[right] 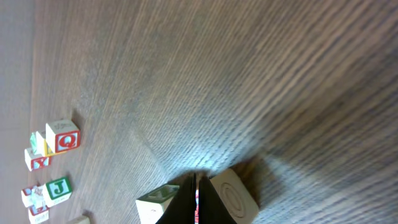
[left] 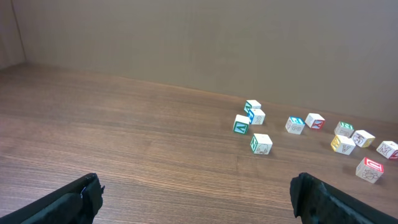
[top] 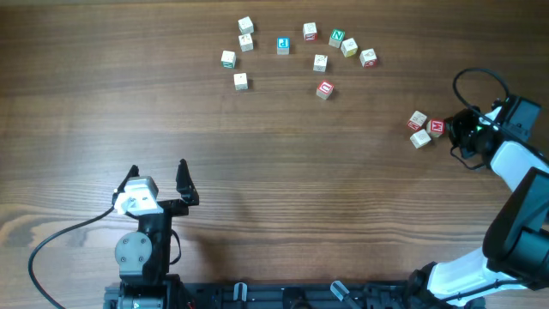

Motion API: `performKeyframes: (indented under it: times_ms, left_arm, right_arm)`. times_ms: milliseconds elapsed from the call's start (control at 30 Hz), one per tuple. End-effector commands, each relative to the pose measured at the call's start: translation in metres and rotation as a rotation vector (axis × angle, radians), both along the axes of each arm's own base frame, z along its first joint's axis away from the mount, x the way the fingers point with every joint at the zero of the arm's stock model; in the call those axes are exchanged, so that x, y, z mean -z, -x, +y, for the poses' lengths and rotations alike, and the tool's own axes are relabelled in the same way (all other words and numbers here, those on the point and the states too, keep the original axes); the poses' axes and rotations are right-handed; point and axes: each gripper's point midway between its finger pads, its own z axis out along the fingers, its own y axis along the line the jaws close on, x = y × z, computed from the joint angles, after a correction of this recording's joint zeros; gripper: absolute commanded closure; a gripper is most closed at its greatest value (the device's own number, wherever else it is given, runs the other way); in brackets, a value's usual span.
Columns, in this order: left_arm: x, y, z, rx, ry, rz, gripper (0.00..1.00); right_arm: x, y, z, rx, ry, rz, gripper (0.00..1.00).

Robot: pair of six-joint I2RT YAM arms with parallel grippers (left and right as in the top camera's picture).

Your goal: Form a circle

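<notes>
fingers pressed together, the right gripper [top: 457, 129] is nudging 3 stray blocks [top: 419, 120] and risking wedging them apart, while the left gripper [top: 158, 176] is sitting spread open.

At the far side of the table [top: 257, 189], near its middle, eleven blocks [top: 283, 45] lie in a loose arc: four on the left, one alone in the centre, six on the right. Well apart, further to the right, three more blocks [top: 418, 119] lie close together, and the right claw [top: 449, 129] is just beside them. The left claw [top: 158, 170] is at the near left, well apart from all blocks.
</notes>
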Motion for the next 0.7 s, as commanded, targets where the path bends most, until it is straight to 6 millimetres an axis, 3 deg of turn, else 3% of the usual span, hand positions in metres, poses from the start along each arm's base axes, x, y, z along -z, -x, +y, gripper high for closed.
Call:
performKeyframes:
  times_ms: [0, 300, 500, 667]
  left_arm:
    - [0.001, 0.000, 0.000, 0.007, -0.022, -0.003, 0.00]
    - [0.001, 0.000, 0.000, 0.007, -0.022, -0.003, 0.00]
    - [0.001, 0.000, 0.000, 0.007, -0.022, -0.003, 0.00]
    - [0.001, 0.000, 0.000, 0.007, -0.022, -0.003, 0.00]
  right_arm:
    - [0.000, -0.009, 0.011, -0.053, 0.004, -0.022, 0.96]
    - [-0.012, -0.023, -0.006, -0.026, 0.074, -0.094, 0.96]
    - [0.010, 0.006, -0.021, 0.053, 0.081, 0.057, 0.96]
    - [0.013, 0.010, -0.018, 0.049, 0.067, 0.075, 0.96]
